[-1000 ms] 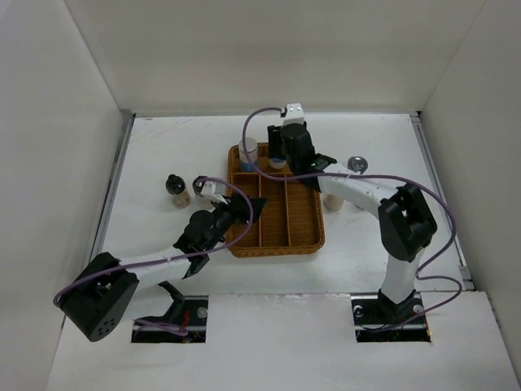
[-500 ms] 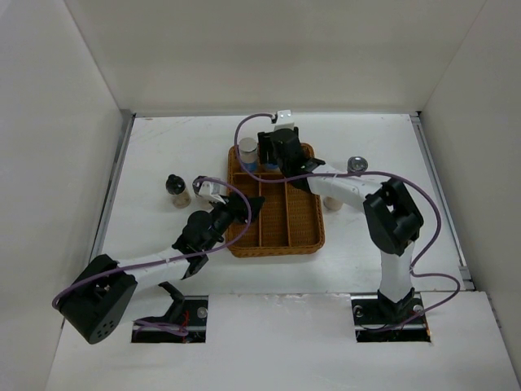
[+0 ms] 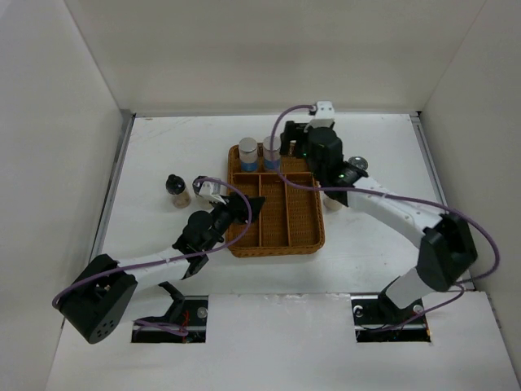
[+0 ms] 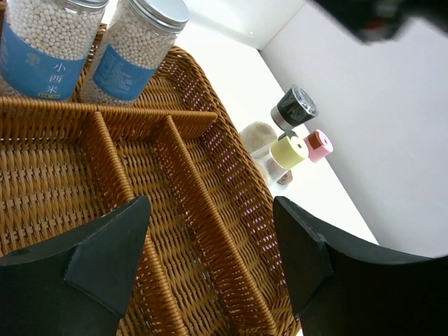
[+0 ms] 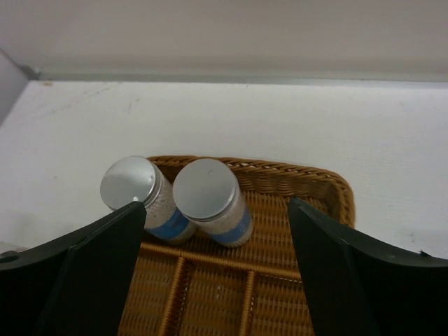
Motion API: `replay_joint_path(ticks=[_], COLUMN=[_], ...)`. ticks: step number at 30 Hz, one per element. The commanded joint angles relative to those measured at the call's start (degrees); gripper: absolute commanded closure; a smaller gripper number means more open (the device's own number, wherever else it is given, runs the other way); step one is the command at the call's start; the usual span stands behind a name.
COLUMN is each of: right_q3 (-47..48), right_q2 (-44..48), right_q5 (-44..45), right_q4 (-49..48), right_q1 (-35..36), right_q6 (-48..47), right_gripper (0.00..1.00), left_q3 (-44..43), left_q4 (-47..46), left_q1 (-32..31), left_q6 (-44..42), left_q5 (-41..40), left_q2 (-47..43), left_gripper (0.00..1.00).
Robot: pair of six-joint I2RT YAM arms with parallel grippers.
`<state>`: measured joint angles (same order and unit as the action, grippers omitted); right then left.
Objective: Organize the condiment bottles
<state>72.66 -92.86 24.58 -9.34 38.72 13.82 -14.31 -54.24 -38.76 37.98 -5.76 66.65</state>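
Two white jars with blue bands and grey caps (image 3: pixel 247 153) (image 3: pixel 270 152) stand side by side in the back-left compartment of the wicker tray (image 3: pixel 313 236). They also show in the right wrist view (image 5: pixel 131 184) (image 5: pixel 207 189) and the left wrist view (image 4: pixel 42 42) (image 4: pixel 133 49). My right gripper (image 3: pixel 295 140) (image 5: pixel 215 204) is open and empty, just right of and above them, not touching. My left gripper (image 3: pixel 245 209) (image 4: pixel 210 203) is open and empty over the tray's left compartments. A dark-capped bottle (image 3: pixel 173 183) stands left of the tray.
A second dark-capped bottle stands beside the first. Right of the tray stand a silver-rimmed dark-capped bottle (image 3: pixel 356 164) (image 4: pixel 294 106), a cream-capped one (image 4: pixel 288 150), a pink-capped one (image 4: pixel 318 142) and a beige jar (image 4: pixel 257 134), partly under my right arm. White walls enclose the table.
My right gripper set the second blue-band jar beside the first, let go, and drew back to the right. The left arm has not moved.
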Motion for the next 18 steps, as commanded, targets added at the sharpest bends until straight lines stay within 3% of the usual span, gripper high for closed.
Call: replay_joint_path(ticks=[1, 2, 5, 6, 8, 13, 18], right_q3=[-6.72, -9.18, -15.17, -16.57, -18.43, -18.17, -16.68], right_q2=[8.02, 10.05, 14.71, 15.77, 16.92, 16.14, 11.48], right_q5=[1.43, 2.13, 4.16, 4.86, 7.40, 11.20, 8.12], right_q4=[-4.19, -4.28, -2.88, -2.35, -0.77, 6.17, 10.75], right_q1=[-4.12, -5.62, -10.71, -12.47, -15.37, -19.95, -20.83], right_q6=[2.52, 3.48, 6.30, 6.56, 5.78, 3.49, 3.58], right_gripper=[0.14, 0.19, 0.46, 0.48, 0.42, 0.12, 0.06], left_q3=[-0.46, -0.55, -1.07, -1.16, -1.16, -1.69, -1.60], left_q4=[-3.51, -3.51, -3.51, -3.51, -3.51, -3.59, -3.59], left_q1=[-0.30, -0.65, -0.92, -0.74, -1.35, -1.45, -1.89], left_q6=[-0.01, -0.44, -0.45, -0.01, -0.53, -0.10, -0.62], left_q5=[0.92, 0.66, 0.75, 1.01, 0.84, 1.19, 0.57], left_q2=[0.06, -0.03, 1.55, 1.72, 1.11, 2.95, 2.51], left_gripper=[0.30, 0.30, 0.30, 0.30, 0.30, 0.30, 0.30])
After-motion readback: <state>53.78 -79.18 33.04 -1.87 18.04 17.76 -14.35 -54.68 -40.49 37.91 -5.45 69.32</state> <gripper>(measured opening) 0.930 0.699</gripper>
